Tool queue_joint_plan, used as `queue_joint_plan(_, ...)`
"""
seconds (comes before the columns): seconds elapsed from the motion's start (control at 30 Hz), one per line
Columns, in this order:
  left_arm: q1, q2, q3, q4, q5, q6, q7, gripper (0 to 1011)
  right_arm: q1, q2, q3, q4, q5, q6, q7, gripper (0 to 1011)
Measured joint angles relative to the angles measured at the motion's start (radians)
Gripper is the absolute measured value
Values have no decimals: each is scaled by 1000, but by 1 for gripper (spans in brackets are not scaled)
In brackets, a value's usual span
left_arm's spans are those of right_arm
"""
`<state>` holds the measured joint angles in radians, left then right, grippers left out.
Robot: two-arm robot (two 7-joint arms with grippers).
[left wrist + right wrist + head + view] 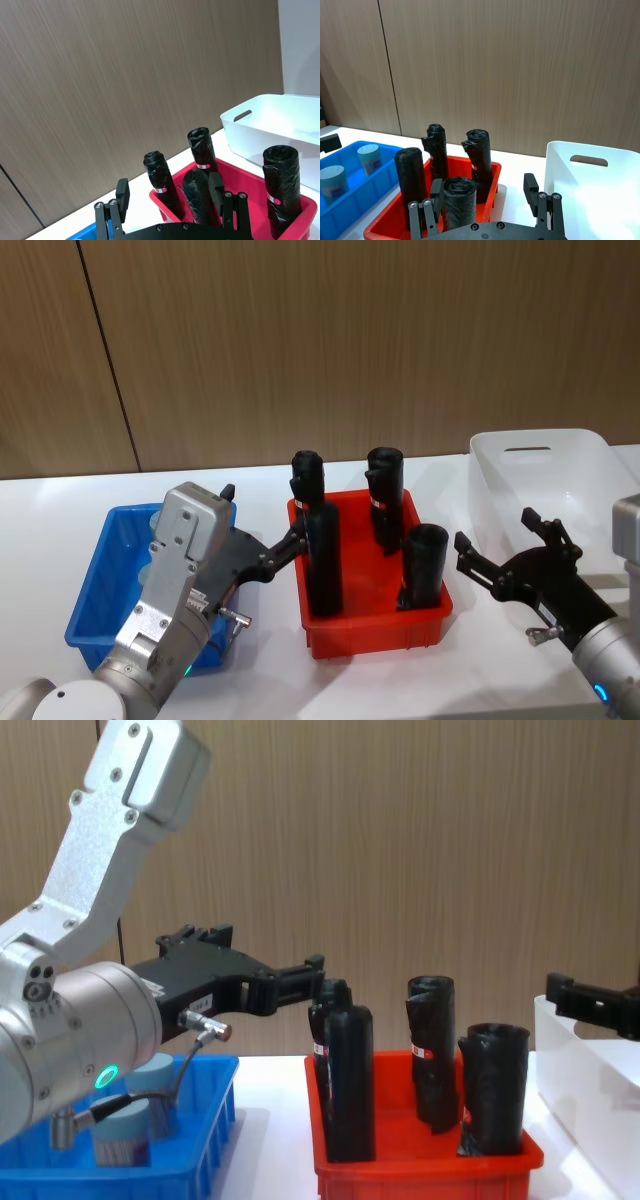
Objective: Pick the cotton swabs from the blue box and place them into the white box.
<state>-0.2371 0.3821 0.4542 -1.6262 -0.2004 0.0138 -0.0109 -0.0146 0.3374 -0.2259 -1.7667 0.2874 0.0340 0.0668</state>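
White table [50, 502], pale-lidded cotton swabs [370, 158]

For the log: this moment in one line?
left end effector open, empty | right end effector open, empty | cotton swabs in blue box

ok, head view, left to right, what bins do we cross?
blue box → red bin → white box
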Motion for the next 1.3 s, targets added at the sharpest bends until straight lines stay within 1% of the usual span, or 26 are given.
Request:
queue_joint_plan(0.7,0,0,0,0,0,0,0,1004,0,0,0,0,0,0,0,1002)
queue_joint_plan(0.9,-4,-1,-4,15,-2,6,-10,1004,0,0,0,0,0,0,0,1002)
queue_joint_plan(1.1,-12,0,-14,38,-17,25,-24,1004,0,0,0,0,0,0,0,1002)
queue_joint_plan(1.3,-17,6,-32,65,-48,62,-27,1004,0,0,0,0,0,0,0,1002)
